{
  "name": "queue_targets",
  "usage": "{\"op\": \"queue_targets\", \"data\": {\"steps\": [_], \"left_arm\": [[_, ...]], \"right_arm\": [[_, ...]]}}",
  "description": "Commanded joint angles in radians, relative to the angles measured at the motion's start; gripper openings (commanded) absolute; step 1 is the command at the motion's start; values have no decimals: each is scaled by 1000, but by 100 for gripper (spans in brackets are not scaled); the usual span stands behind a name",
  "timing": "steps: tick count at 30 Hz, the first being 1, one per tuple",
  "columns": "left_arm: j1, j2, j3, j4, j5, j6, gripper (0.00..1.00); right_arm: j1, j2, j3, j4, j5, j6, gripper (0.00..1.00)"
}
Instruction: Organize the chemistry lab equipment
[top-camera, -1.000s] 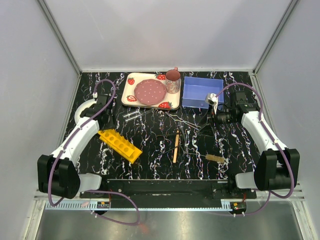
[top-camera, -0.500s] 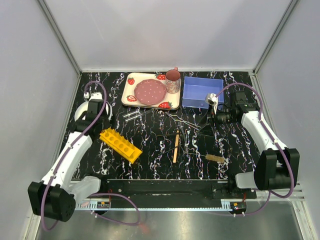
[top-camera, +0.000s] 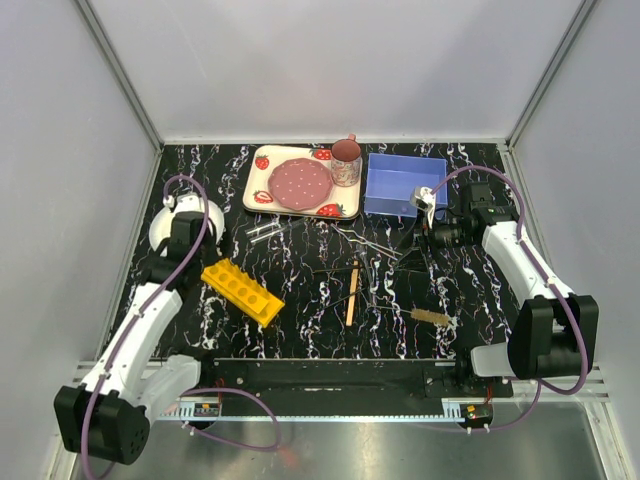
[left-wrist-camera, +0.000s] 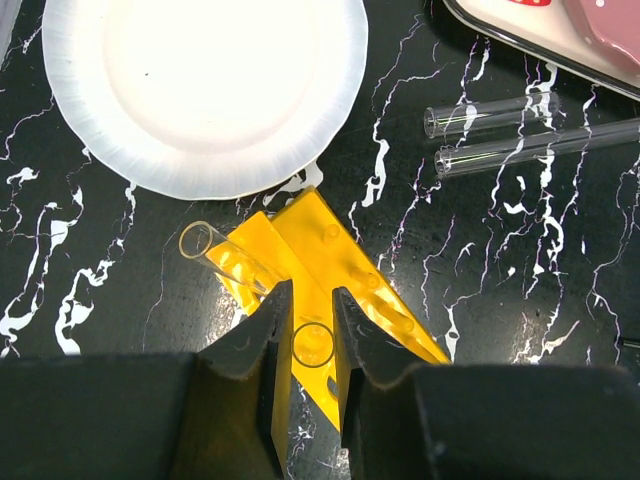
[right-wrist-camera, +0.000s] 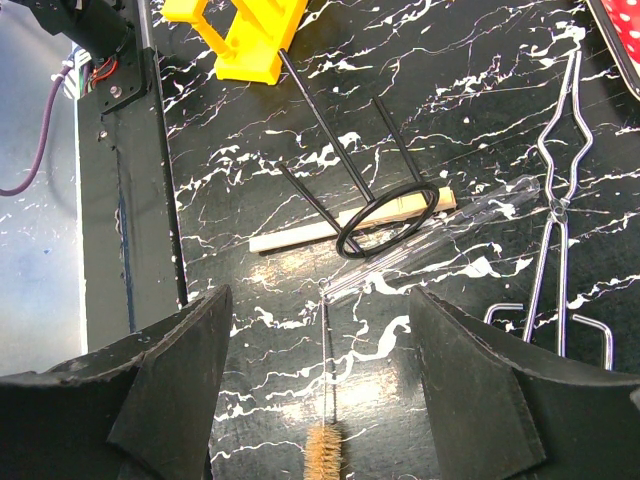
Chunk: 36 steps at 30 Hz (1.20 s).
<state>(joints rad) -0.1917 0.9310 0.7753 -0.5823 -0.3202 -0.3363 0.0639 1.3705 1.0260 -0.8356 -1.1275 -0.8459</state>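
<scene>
on the black marbled table (left-wrist-camera: 90, 250), centre of my left wrist view, the yellow plastic rack with round holes (left-wrist-camera: 345, 255) lies just below the round white plate (left-wrist-camera: 200, 80). my left gripper (left-wrist-camera: 310, 300) is pinched on a clear glass tube (left-wrist-camera: 313, 345) over it. my right gripper (right-wrist-camera: 318, 300) gapes wide, empty, above the slim wooden stick (right-wrist-camera: 300, 235).
</scene>
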Motion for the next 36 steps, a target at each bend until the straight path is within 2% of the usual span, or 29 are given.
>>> {"op": "queue_targets", "data": {"steps": [1, 17, 36], "left_arm": [[12, -56, -13, 61, 20, -3, 14], [21, -93, -88, 108, 10, -1, 14], [21, -170, -151, 165, 50, 88, 14]], "right_arm": [[-7, 2, 28, -8, -28, -24, 77], [-7, 9, 32, -13, -29, -27, 77], [-7, 15, 36, -22, -32, -33, 77]]}}
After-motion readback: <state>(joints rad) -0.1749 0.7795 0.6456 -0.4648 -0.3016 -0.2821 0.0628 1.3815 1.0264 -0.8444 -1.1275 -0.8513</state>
